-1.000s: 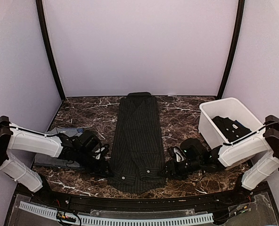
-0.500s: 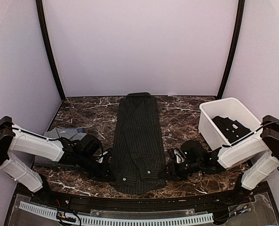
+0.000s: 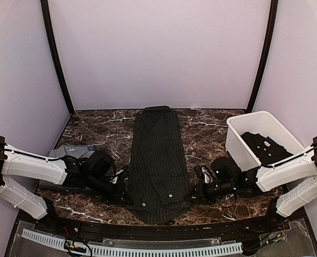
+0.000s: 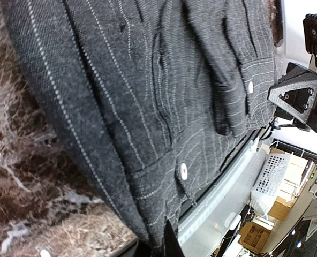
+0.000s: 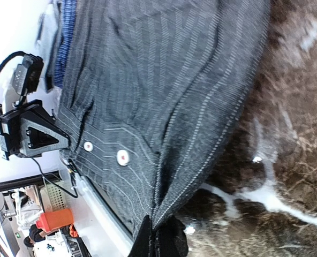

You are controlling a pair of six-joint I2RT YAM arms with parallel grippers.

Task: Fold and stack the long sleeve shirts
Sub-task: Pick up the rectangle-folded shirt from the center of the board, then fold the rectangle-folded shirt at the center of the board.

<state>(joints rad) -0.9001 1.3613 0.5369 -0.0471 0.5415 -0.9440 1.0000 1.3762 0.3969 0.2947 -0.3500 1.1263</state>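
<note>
A charcoal pinstriped shirt [image 3: 157,155] lies as a long narrow strip down the middle of the marble table, sleeves folded in, collar at the far end. My left gripper [image 3: 122,194] is shut on the shirt's near left edge, and the pinched cloth [image 4: 148,160] rises out of the jaws in the left wrist view. My right gripper [image 3: 193,191] is shut on the near right edge, the cloth [image 5: 164,134] bunched into its black fingers [image 5: 172,241]. A folded grey and blue pile [image 3: 70,155] lies at the left, partly under my left arm.
A white plastic tub [image 3: 252,128] with a dark garment [image 3: 263,145] inside stands at the right. The table's front rail [image 3: 148,247] runs just below the shirt's hem. Brown marble [image 3: 206,128] shows either side of the shirt.
Both grippers have lifted the near corners slightly and drawn them inward. The shirt's near end is narrower and bunched. The right arm has shifted a little to the right.
</note>
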